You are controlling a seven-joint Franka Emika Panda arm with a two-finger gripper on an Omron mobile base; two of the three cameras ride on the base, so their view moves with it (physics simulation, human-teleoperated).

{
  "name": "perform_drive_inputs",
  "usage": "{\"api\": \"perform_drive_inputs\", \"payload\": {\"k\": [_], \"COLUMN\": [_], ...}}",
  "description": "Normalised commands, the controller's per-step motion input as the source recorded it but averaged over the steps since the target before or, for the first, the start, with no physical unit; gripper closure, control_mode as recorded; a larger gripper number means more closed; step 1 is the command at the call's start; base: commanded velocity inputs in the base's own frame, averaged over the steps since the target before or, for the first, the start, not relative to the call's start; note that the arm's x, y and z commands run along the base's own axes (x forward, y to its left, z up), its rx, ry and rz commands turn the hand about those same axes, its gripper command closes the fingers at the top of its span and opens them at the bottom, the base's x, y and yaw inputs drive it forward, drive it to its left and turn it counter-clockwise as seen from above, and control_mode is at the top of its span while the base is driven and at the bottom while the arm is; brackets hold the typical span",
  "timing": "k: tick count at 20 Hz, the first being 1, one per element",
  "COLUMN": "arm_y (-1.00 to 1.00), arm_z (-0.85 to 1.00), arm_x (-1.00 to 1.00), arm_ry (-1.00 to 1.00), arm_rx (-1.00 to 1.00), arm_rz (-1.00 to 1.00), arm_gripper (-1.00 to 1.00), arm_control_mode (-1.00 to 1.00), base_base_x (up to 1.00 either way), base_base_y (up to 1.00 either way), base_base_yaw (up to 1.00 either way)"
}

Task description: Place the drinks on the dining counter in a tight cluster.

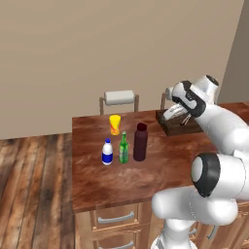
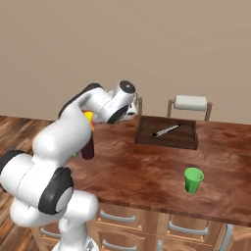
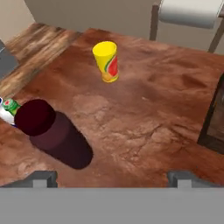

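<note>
Left base view has the four drinks standing upright on the dining counter (image 1: 97, 177): white bottle (image 1: 107, 152), green bottle (image 1: 124, 148) and maroon bottle (image 1: 140, 142) in a close row, with the yellow cup (image 1: 115, 124) set a little behind them, apart from the row and nearer the paper-towel roll (image 1: 119, 97). From here the claw (image 1: 181, 115) hangs above the counter, between the maroon bottle and a dark tray (image 1: 177, 125), so the cup lies to its left and slightly farther back. Right base view puts the arm across the drinks; a bit of the yellow cup (image 2: 88, 116) shows behind the wrist, the maroon bottle (image 2: 88, 147) below it, and a green mug (image 2: 193, 179) stands well off to the right. Hand view shows the two fingertips (image 3: 41, 178) spread wide with nothing between them, the cup (image 3: 106, 61) upright ahead and the maroon bottle (image 3: 50, 131) close on the left. My guess is the cup gets fetched next.
</note>
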Motion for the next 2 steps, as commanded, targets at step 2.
{"api": "perform_drive_inputs", "payload": {"k": [2], "arm_y": [0.0], "arm_z": [0.11], "arm_x": [-0.3], "arm_ry": [0.0], "arm_rx": [-0.15], "arm_rz": [-0.34], "arm_gripper": [-1.0], "arm_control_mode": [-1.0], "base_base_x": [0.0], "base_base_y": [0.0], "base_base_yaw": [0.0]}}
